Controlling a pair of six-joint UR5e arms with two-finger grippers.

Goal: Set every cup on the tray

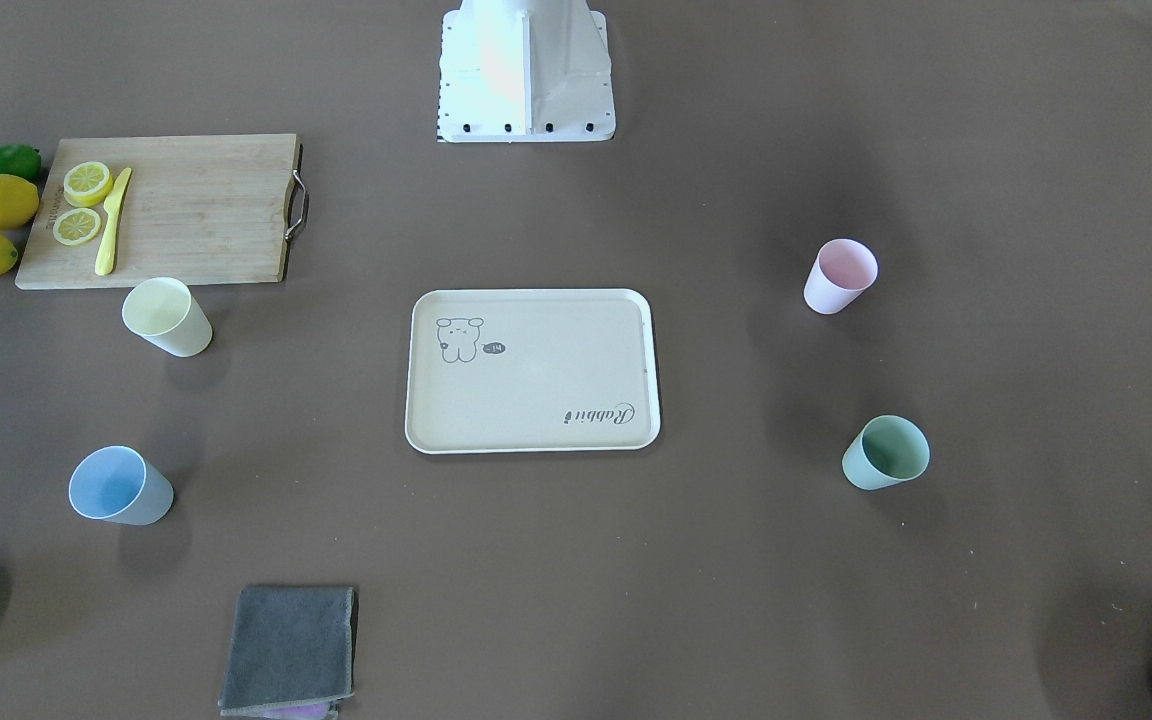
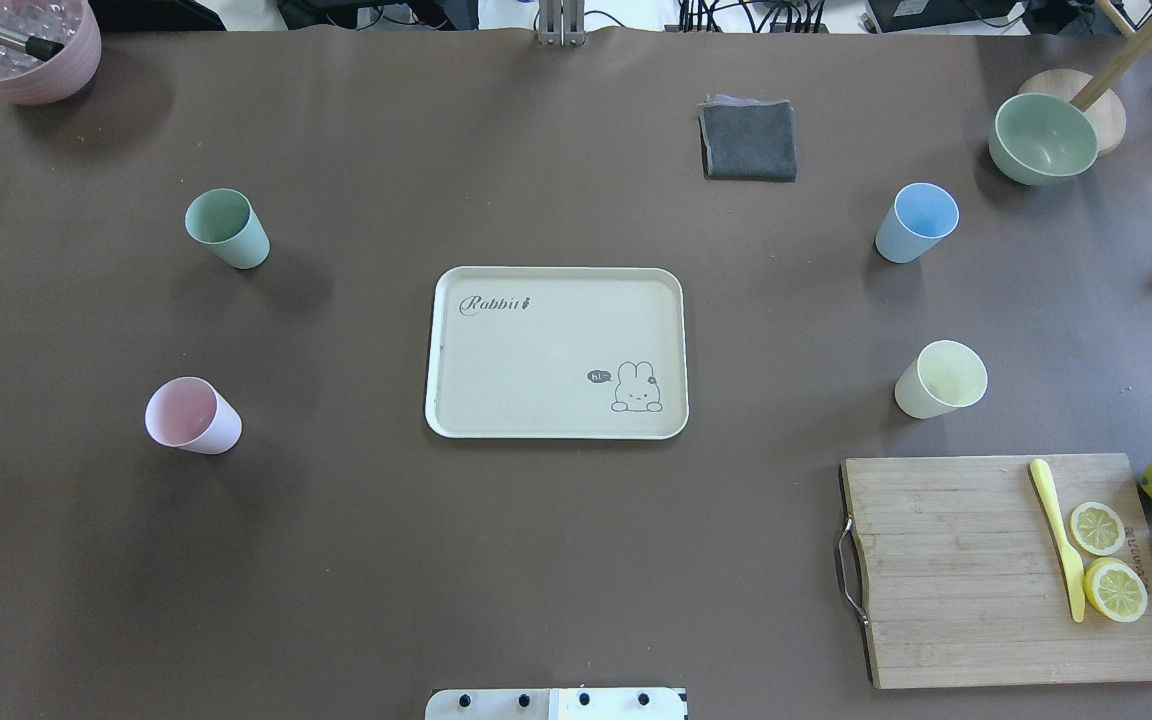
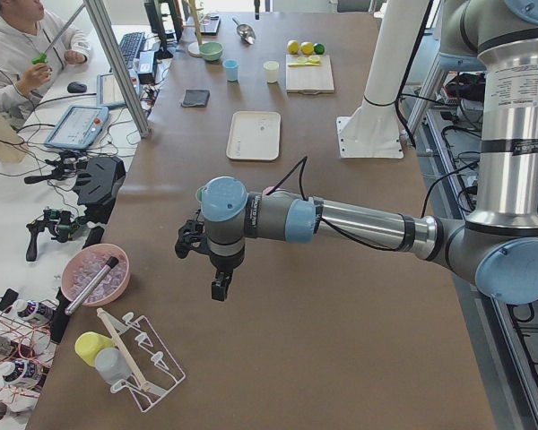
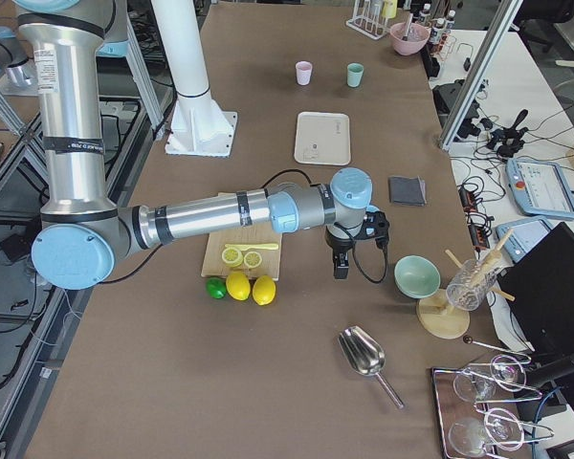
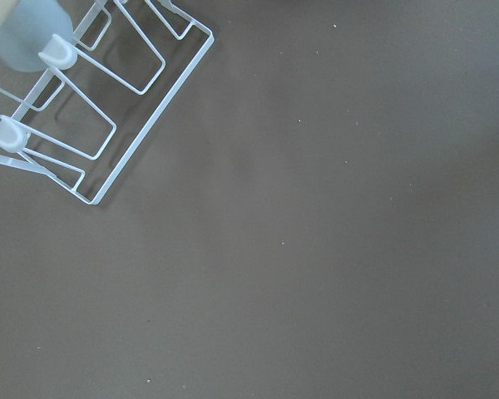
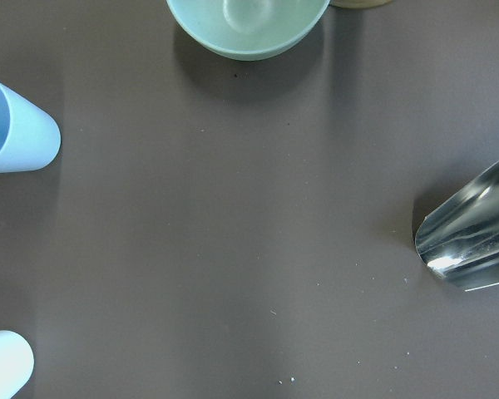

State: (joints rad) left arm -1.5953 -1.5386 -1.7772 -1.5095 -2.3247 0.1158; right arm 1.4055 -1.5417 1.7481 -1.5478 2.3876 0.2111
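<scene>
The upright cups (image 2: 193, 416) near the end edges of the table (image 2: 576, 580) could be toppled by a skewed approach; how wide the left gripper (image 3: 219, 288) and right gripper (image 4: 339, 271) stand cannot be told.

My left arm (image 3: 368, 224) and right arm (image 4: 201, 218) are silver tubes with pale blue caps on grey joints. Behind my black left claw (image 3: 219, 279) and right claw (image 4: 342, 260), black cable (image 3: 301, 170) loops.
</scene>
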